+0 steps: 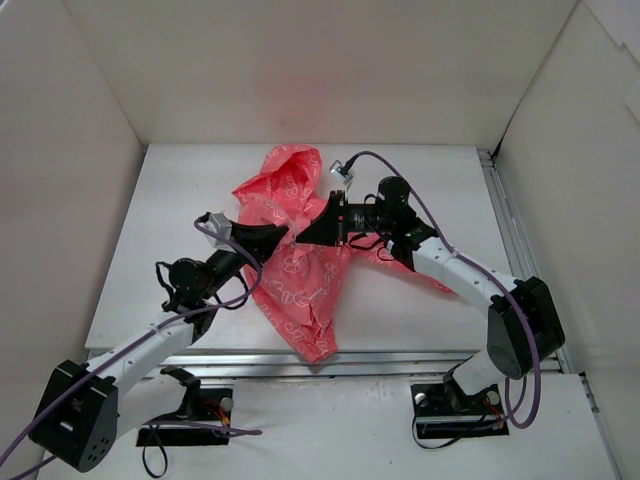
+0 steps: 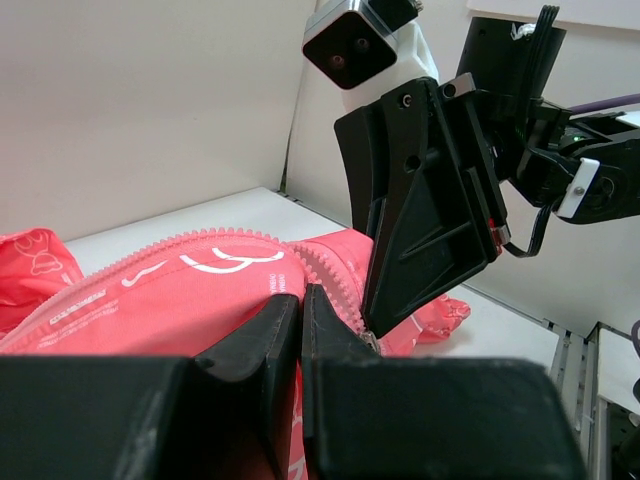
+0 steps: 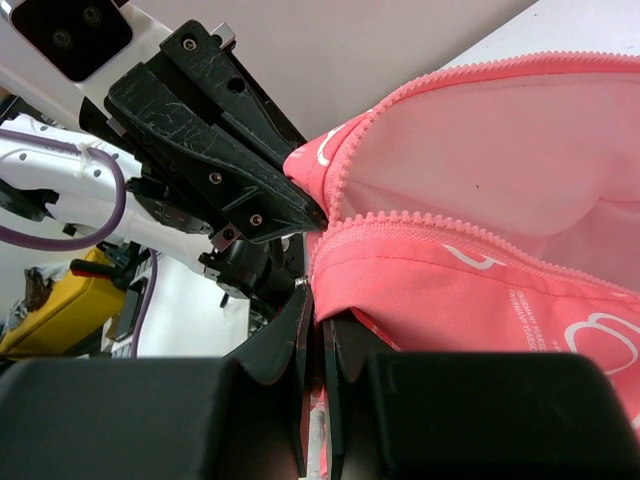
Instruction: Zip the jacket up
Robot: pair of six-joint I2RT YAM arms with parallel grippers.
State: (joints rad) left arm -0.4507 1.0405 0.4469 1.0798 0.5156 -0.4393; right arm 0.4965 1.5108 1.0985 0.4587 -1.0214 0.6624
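The left gripper [image 2: 302,322] and right gripper [image 3: 318,335], each pinching the jacket [image 1: 300,285], meet tip to tip where its unjoined zipper teeth [image 3: 430,220] begin, running away from both.

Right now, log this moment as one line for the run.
left gripper: shut on jacket | right gripper: shut on jacket, tip to tip with left | zipper: rows apart, not zipped
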